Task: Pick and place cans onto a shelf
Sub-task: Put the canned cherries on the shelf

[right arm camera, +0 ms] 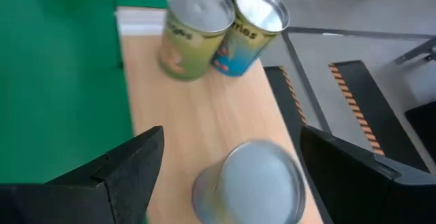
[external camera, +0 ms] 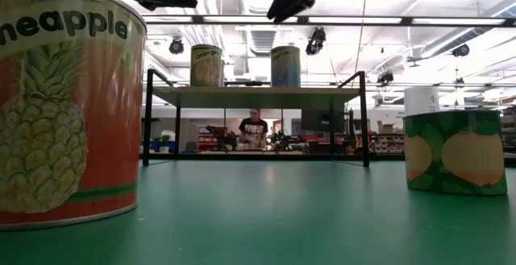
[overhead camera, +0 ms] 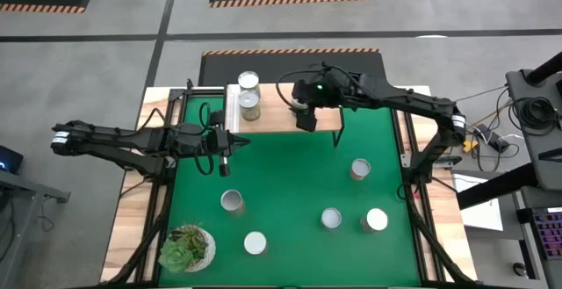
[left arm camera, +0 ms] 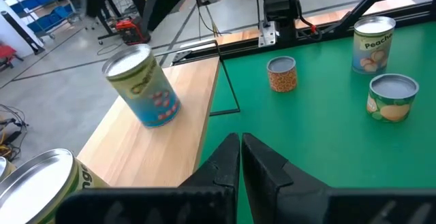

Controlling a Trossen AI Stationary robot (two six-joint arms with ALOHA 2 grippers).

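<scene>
1. Nearest the low camera: a pineapple-label can, upright on the green mat. Not yet shelved, like four others scattered across the mat.
2. Up on the shelf: a pair of cans close together at the paler end. A third can upright farther along the board, right between the right gripper's fingers.
3. Right gripper: over the shelf, jaws wide apart, one finger on each side of that third can. Board visible on both sides, nothing gripped.
4. First danger: any sideways drift on the way up. One finger clipping the rim, and over goes the can. Straight up and clear looks like the safe exit.
5. Second danger: seemingly little board between that can and the shelf's long edge. A light nudge outward could send it off the board.
6. Third danger: a toppled can rolling into the pair and knocking them over.
7. Left gripper: jaws pressed together, empty, high over the mat just off the shelf's front edge. Close quarters there, so a tangle with the right arm is possible if both move at once.
</scene>
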